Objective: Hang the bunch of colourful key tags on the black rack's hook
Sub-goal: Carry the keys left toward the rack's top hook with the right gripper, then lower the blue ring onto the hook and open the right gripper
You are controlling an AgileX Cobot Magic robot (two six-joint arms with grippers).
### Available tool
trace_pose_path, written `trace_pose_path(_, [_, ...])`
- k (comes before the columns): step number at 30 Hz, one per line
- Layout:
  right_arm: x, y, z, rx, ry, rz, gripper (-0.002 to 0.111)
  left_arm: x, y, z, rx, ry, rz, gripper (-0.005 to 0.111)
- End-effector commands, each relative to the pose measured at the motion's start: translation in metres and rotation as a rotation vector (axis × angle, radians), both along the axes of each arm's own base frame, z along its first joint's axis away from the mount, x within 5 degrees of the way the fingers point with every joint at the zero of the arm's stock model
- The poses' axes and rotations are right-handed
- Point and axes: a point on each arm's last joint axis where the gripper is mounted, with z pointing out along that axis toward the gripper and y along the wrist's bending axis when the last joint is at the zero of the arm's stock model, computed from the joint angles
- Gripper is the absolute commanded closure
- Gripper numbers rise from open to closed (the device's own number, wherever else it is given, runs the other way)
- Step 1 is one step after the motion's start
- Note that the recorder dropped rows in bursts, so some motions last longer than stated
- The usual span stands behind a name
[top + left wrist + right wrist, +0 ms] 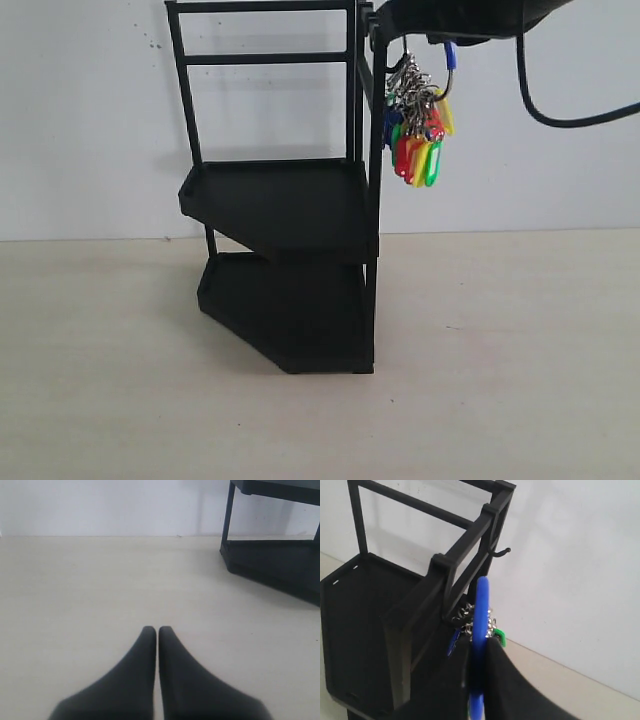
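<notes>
Pale table (500, 380) bears the black rack (290, 200) at its centre. At 1 o'clock in the exterior view the right gripper (479, 649) pinches the blue loop (481, 605) of the colourful key tag bunch (418, 135), which hangs just beside the rack's post, apart from the hook (501, 553). The left gripper (157, 630) has its fingers pressed together.

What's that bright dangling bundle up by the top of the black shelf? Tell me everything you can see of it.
It is the colourful key tag bunch: small plastic-looking tags in red, green, yellow and blue, strung on shiny metal rings under a blue loop. The right gripper pinches that loop, so the bunch hangs in the air, tags down, close beside the black rack, near the top of its post. The hook is bare: the loop is not on it yet.
</notes>
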Motion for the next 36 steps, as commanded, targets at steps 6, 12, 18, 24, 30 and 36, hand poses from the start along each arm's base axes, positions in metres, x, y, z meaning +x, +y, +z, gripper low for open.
trace_pose_path(6, [-0.009,0.003,0.001,-0.035,0.052,0.004,0.109,0.000,0.000,0.002,-0.019,-0.017,0.006,0.102])
trace_pose_path(12, [-0.010,0.002,-0.003,-0.041,0.099,-0.005,0.109,0.000,0.000,0.002,-0.019,-0.017,0.006,0.102])
trace_pose_path(18, [-0.013,0.006,-0.006,-0.025,0.139,0.030,0.109,0.000,0.000,0.002,-0.019,-0.017,0.006,0.102])
trace_pose_path(24, [-0.014,0.006,-0.007,-0.035,0.147,0.043,0.086,0.000,0.000,0.002,-0.019,-0.017,0.006,0.102])
trace_pose_path(30, [-0.013,0.007,-0.005,-0.029,0.125,0.048,0.050,0.000,0.000,0.002,-0.019,-0.017,0.006,0.102])
trace_pose_path(36, [-0.036,-0.005,0.017,-0.015,0.090,0.036,0.079,0.000,0.000,0.002,-0.019,-0.017,0.006,0.102])
